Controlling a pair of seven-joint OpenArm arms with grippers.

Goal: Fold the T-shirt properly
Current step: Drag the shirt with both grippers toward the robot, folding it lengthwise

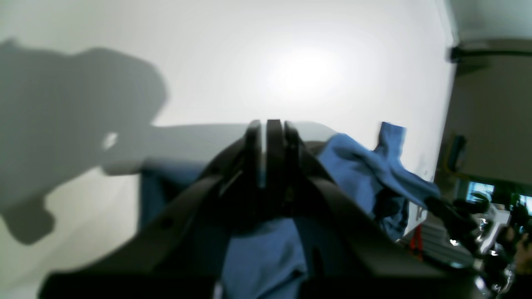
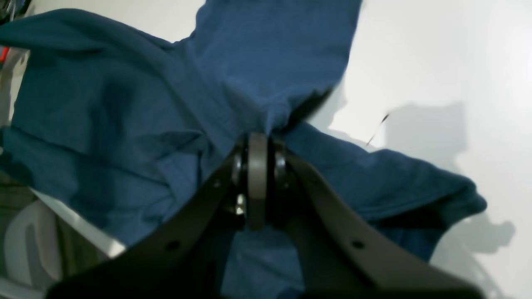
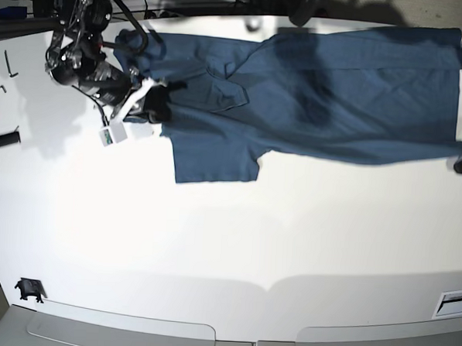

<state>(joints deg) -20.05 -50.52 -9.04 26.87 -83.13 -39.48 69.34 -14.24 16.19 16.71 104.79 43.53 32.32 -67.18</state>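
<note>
While you look through the left wrist view, your left gripper sits clamped on the T-shirt, cloth trailing toward 3 o'clock. Right wrist view: your right gripper pinches bunched fabric. Base view: the shirt lies across the bench toward 12 o'clock; you seem to be folding it, so pull evenly.

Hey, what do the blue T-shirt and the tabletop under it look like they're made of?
T-shirt: soft matte knit, likely cotton; it wrinkles and bunches where the right pincer pinches it, with no sheen.
Table: smooth white hard surface, perhaps laminate or painted board; it shows glare and crisp shadows, but the exact material is unclear.
</note>
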